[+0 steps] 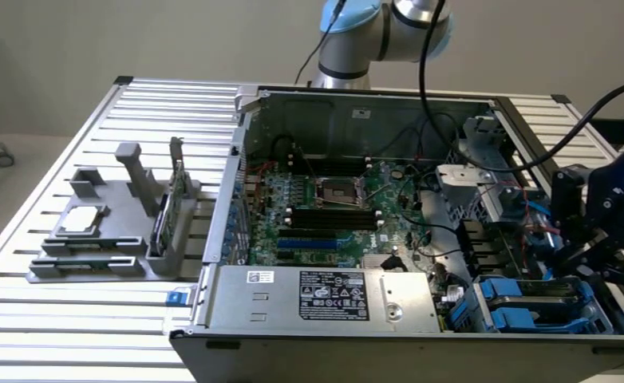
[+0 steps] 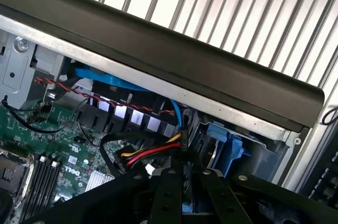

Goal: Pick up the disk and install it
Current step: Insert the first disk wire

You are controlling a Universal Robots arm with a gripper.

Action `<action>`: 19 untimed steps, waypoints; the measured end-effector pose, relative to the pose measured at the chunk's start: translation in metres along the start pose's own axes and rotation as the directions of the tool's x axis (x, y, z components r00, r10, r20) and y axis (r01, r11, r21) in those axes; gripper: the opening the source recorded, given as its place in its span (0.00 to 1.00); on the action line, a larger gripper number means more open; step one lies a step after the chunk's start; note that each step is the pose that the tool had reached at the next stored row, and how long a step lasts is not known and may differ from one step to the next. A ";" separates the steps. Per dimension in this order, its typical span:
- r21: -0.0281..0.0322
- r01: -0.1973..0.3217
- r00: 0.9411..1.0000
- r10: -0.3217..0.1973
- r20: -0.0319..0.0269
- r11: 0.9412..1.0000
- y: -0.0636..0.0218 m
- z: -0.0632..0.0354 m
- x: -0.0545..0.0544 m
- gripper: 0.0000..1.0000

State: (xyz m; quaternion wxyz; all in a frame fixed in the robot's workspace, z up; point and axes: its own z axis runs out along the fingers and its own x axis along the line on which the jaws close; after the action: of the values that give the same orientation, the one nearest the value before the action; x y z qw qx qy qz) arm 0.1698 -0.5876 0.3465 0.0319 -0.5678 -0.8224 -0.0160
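One disk (image 1: 534, 301) sits low in the drive bay at the near right corner of the open computer case (image 1: 290, 327) — its bright blue carrier shows between the bay walls, just right of the power supply (image 1: 323, 293) in the exterior view. In the wrist view the blue carrier (image 2: 224, 147) stands just beyond the gripper (image 2: 186, 184), partly behind the bay's metal edge.

The gripper (image 1: 594, 259) hangs directly above and to the right of that bay, at the case's right wall. Its fingers (image 2: 168, 192) are drawn narrow, close together with only a slim gap; whether they pinch anything I cannot tell, since their tips are hidden among the cables. A bundle of red, yellow and black wires (image 2: 148, 154) runs right beside them.

Judging from this, the disk looks largely seated, and the work in hand may be with the cables around the fingers. To do that well, any cable should be moved gently and kept clear of the blue carrier — a snagged cable could tilt the carrier or stop it short.

Farther left lie the motherboard (image 1: 323, 207) and, outside the case, a grey parts stand (image 1: 110, 231) on the slatted table (image 1: 67, 335).
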 end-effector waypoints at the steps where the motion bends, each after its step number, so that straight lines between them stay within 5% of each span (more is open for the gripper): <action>1: 0.000 0.000 1.000 0.000 0.000 1.000 -0.0021 -0.0005 0.000 0.16; 6: 0.001 -0.006 1.000 0.006 0.005 1.000 -0.0069 -0.0017 0.001 0.16; 9: 0.007 -0.022 0.999 0.022 0.024 1.000 -0.0070 -0.0017 0.001 0.16; 15: 0.021 -0.055 0.996 0.053 0.072 0.998 -0.0071 -0.0017 0.001 0.16; 19: 0.022 -0.082 0.994 0.080 0.072 0.996 -0.0071 -0.0029 0.001 0.16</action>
State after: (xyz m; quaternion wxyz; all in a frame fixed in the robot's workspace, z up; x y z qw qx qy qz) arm 0.1629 -0.5893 0.3496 0.0100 -0.6003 -0.7996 0.0157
